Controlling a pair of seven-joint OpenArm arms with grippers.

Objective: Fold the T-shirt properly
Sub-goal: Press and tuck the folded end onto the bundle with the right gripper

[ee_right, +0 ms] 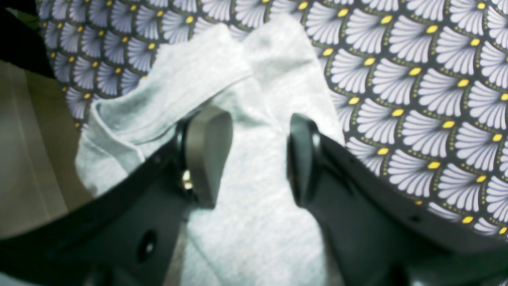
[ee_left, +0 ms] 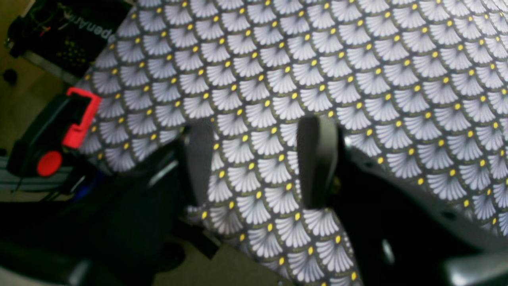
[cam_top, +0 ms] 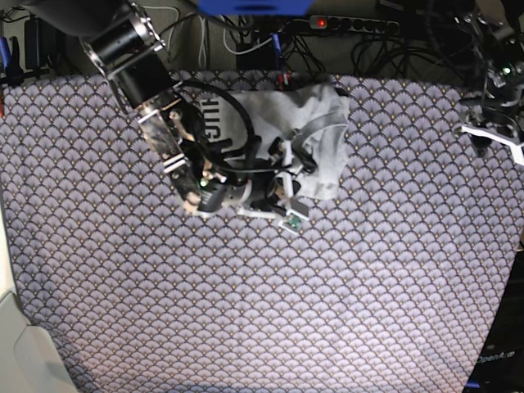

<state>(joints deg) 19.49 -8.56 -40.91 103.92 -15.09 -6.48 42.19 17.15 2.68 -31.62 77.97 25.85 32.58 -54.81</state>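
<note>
While my right pincer [ee_right: 254, 159] hangs spread over a rumpled edge of the T-shirt [ee_right: 254, 222], bunched at the counter's [cam_top: 262, 311] far side, ready, I judge, to pinch it, my left pincer [ee_left: 258, 163], also spread, waits over bare tablecloth [ee_left: 357, 79].

The T-shirt [ee_right: 254, 222] is seen in a plain light heather grey, and black block letters [cam_top: 211, 117] are printed on its part nearest the dark arm. Around the T-shirt, the tablecloth [cam_top: 344, 295] is covered with a repeated fan pattern: pale lilac-white fans are outlined in dark grey, and a small yellow dot is placed at the base of each fan. Near the T-shirt, the right pincer [ee_right: 258, 159] is shown in black with grey pads. Beside the tablecloth edge, a black clamp with red parts [ee_left: 81, 117] is seen in the left wrist view.
</note>
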